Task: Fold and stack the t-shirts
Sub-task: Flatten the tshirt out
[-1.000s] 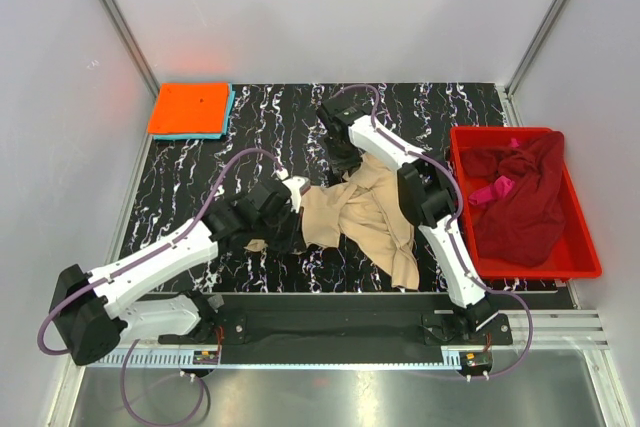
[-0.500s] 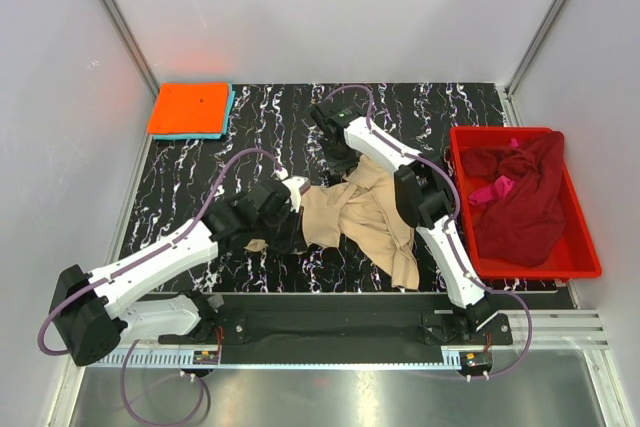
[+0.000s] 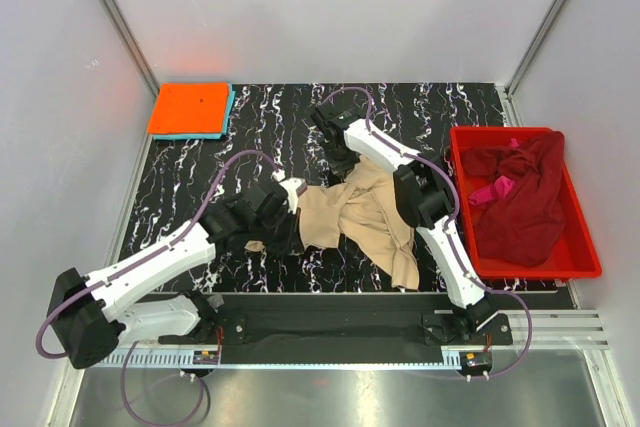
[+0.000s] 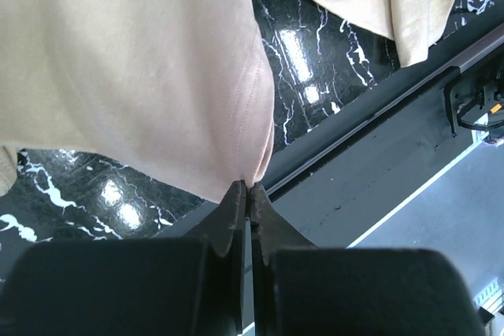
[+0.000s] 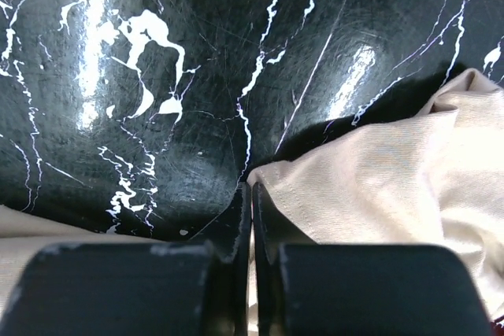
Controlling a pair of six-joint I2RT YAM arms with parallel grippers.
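A crumpled tan t-shirt (image 3: pixel 355 217) lies at the table's middle. My left gripper (image 3: pixel 287 228) is shut on its left edge; in the left wrist view the cloth (image 4: pixel 142 60) puckers into the closed tips (image 4: pixel 247 188). My right gripper (image 3: pixel 345 162) is shut on the shirt's far corner, and the right wrist view has the stitched hem (image 5: pixel 378 186) pinched at the tips (image 5: pixel 252 190). A folded orange t-shirt (image 3: pixel 188 108) rests on a light blue one (image 3: pixel 230 112) at the far left. Maroon (image 3: pixel 525 202) and pink (image 3: pixel 497 189) t-shirts lie bunched in the bin.
The red plastic bin (image 3: pixel 540 269) stands at the right edge of the black marbled table (image 3: pixel 260 137). A dark rail (image 3: pixel 340 322) with the arm bases runs along the near edge. White walls close in the far side and both flanks.
My right gripper has closed on the tan shirt's far corner and shifted slightly down. The left gripper stays shut on the cloth, barely moved.
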